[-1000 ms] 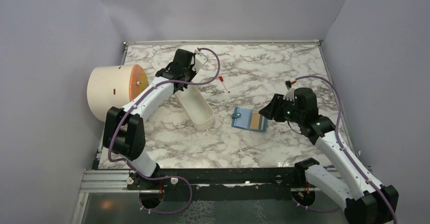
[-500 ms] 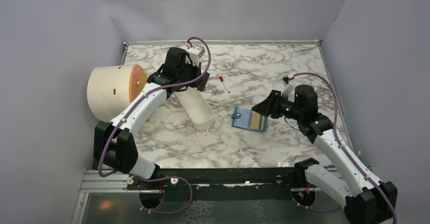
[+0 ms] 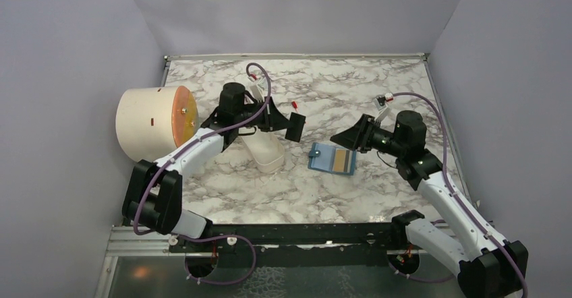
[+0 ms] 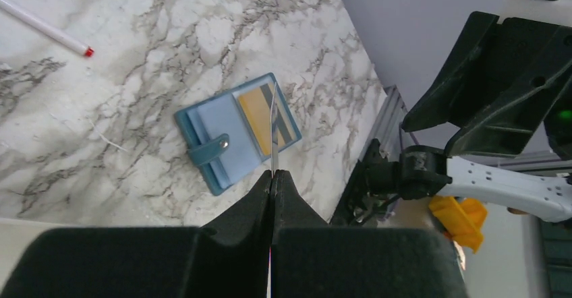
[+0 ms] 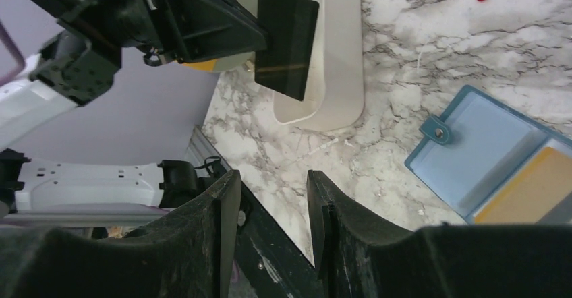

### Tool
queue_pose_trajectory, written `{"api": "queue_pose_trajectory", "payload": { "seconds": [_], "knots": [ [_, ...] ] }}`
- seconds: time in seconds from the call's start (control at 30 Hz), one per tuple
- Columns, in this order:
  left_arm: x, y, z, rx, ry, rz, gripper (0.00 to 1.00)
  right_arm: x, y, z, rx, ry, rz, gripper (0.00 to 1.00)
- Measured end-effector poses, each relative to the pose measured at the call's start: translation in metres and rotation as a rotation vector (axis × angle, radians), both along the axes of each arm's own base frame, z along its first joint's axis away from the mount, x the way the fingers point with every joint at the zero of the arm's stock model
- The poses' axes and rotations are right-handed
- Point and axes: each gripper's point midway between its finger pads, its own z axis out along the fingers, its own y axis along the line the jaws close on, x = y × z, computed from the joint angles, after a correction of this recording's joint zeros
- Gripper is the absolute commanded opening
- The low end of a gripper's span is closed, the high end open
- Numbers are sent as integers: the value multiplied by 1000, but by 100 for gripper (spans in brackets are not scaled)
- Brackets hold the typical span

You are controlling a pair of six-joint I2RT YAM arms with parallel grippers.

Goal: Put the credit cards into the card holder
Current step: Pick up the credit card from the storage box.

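The teal-blue card holder (image 3: 326,157) lies open on the marble table, a yellow-orange credit card (image 3: 341,162) in its right panel. My left gripper (image 3: 281,123) is shut on a dark grey credit card (image 3: 295,127), held in the air left of the holder, above the bare table beside the white tray. In the left wrist view this card (image 4: 273,133) shows edge-on, sticking out from the shut fingertips (image 4: 272,174) over the holder (image 4: 214,126). My right gripper (image 3: 341,138) hovers open and empty above the holder's back edge; its wrist view shows the dark card (image 5: 287,42) and the holder (image 5: 482,143).
A long white oval tray (image 3: 264,151) lies left of the holder. A cream cylinder (image 3: 147,123) with a round orange face sits on its side at the table's left edge. A thin white pen with a red cap (image 3: 297,110) lies further back. Grey walls enclose the table.
My left arm has swung right from the tray's far end towards the card holder, carrying the dark card. The right gripper has risen a little and shifted left.
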Motion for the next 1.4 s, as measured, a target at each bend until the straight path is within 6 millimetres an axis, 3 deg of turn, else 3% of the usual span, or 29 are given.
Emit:
{"api": "queue_pose_trajectory", "payload": {
  "seconds": [0.43, 0.73, 1.0, 1.4],
  "knots": [
    [-28, -17, -1, -140, 160, -114, 0, -1, 12, 8, 76, 7, 60, 42],
    [-63, -52, 7, -184, 212, -253, 0, -4, 15, 6, 139, 23, 60, 48],
    [-93, -78, 20, -224, 240, -337, 0, -11, 18, 12, 196, 12, 90, 45],
    [-98, -84, 20, -244, 286, -292, 0, -17, 12, 17, 192, -7, 59, 48]
  ]
}}
